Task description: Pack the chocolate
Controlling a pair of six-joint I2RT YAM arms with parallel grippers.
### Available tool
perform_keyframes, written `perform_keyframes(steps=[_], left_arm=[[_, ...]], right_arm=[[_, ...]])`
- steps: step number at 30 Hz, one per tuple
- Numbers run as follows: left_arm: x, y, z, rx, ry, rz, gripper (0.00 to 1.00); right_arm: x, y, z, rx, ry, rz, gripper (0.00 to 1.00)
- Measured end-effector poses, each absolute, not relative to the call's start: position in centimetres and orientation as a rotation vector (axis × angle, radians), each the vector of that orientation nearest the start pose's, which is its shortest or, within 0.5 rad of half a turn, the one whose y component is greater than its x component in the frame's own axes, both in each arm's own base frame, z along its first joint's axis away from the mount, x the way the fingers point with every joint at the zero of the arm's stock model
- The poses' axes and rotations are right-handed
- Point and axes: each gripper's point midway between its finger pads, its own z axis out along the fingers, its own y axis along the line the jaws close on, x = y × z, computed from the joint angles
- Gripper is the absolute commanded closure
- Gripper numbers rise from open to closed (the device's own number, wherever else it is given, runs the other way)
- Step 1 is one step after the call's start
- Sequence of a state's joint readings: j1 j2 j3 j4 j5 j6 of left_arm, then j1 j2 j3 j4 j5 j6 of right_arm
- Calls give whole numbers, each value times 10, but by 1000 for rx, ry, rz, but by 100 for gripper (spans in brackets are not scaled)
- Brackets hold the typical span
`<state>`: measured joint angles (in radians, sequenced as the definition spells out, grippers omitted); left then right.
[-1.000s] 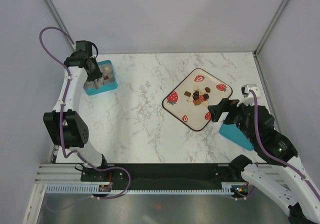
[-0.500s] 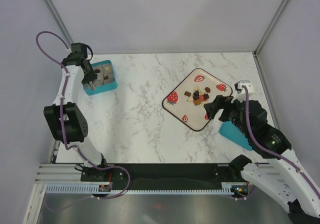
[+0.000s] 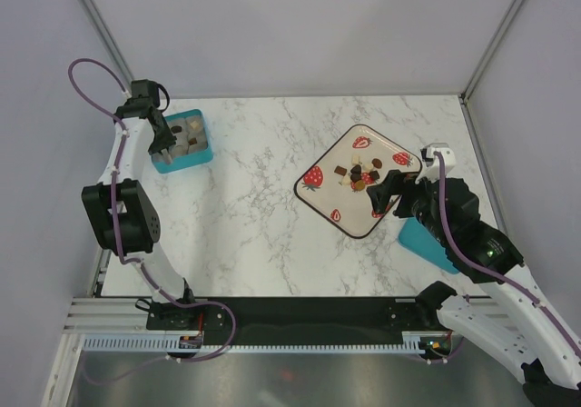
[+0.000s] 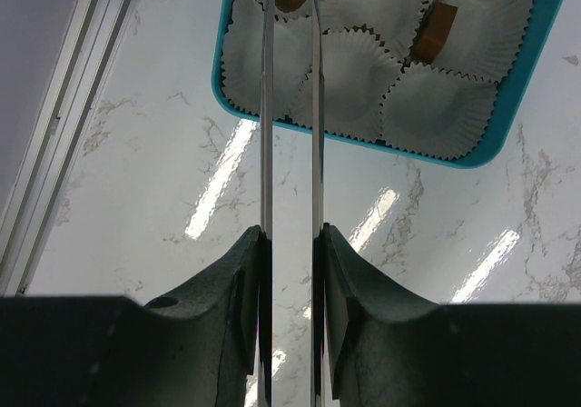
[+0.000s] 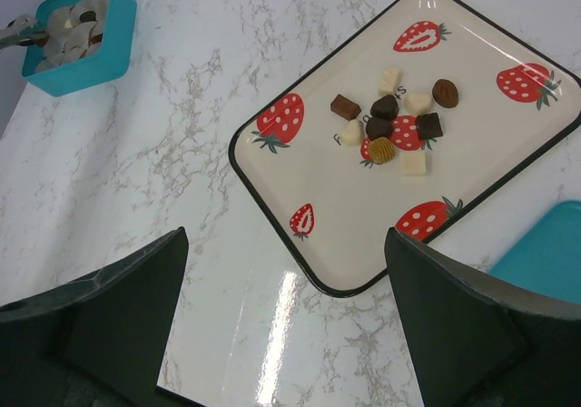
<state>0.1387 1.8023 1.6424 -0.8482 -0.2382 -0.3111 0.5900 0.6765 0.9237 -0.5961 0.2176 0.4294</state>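
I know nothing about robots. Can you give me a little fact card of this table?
Tray: cream, strawberry prints
Loose chocolate: heap of dark, brown and pale pieces on the tray
Box: teal, far left, lined with paper cups
Packed: at least two brown pieces visible in cups
Left gripper: shut on metal tongs, tips over the box
Right gripper: open, empty, near the tray
Lid: teal, beside the tray

Three views, one worktop (image 3: pixel 254 216).
Overhead looks down from behind; left wrist peers past the left claw (image 4: pixel 292 234), close over the teal box (image 4: pixel 531 57); right wrist sees that box (image 5: pixel 127 34) far off.
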Motion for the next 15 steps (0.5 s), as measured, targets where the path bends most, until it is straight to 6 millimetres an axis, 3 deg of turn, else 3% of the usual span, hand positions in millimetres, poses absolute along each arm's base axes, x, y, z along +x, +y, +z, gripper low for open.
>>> perform_keyframes(steps=[15], left_arm=[[427, 89, 151, -655, 2479, 236, 66]], right_arm=[[230, 128, 274, -20, 1946, 465, 2]])
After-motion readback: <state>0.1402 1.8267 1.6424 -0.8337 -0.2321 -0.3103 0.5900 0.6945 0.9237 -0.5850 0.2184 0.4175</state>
